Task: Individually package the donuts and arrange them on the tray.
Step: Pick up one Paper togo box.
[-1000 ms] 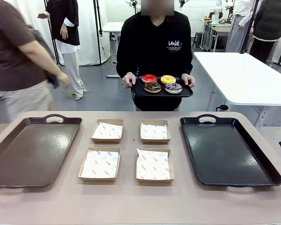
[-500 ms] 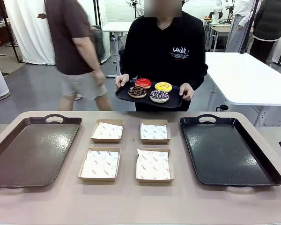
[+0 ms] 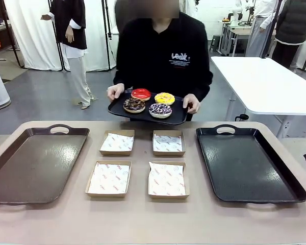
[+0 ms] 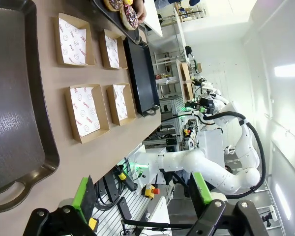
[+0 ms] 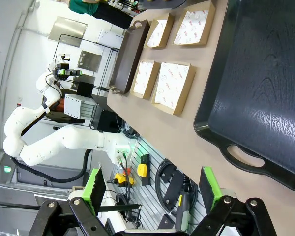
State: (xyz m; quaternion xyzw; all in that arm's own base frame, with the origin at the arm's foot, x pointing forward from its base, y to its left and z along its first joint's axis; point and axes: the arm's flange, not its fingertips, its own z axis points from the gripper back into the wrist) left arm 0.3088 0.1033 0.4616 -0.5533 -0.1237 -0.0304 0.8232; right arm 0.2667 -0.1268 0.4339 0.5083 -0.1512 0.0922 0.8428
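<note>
The four donuts lie flat, glaze up, on a small black tray (image 3: 143, 118) that a person in a black top holds in the air above the far edge of the table (image 3: 143, 219), with one hand (image 3: 115, 92) on its picture-left end and the other hand (image 3: 192, 103) on its picture-right end. Being rings, they point no way of their own. They sit in two rows of two along the tray's long side, which runs across the front view with the picture-right end a little lower. The red-glazed donut (image 3: 141, 93) and the yellow-glazed donut (image 3: 164, 98) are in the far row, the chocolate donut (image 3: 134, 104) and the purple-brown donut (image 3: 160, 109) with coloured sprinkles in the near row, each close beside its neighbours. On the table below, four shallow paper-lined boxes (image 3: 117, 142) stand in a two-by-two block between a large brown tray (image 3: 35, 163) on the left and a large black tray (image 3: 247, 163) on the right. The left gripper (image 4: 142, 194), off the table's near left corner, has its green-padded fingers spread wide apart with nothing between them and touches nothing. The right gripper (image 5: 151, 184) hangs beyond the black tray's handle end, likewise spread wide, unloaded and clear of everything.
</note>
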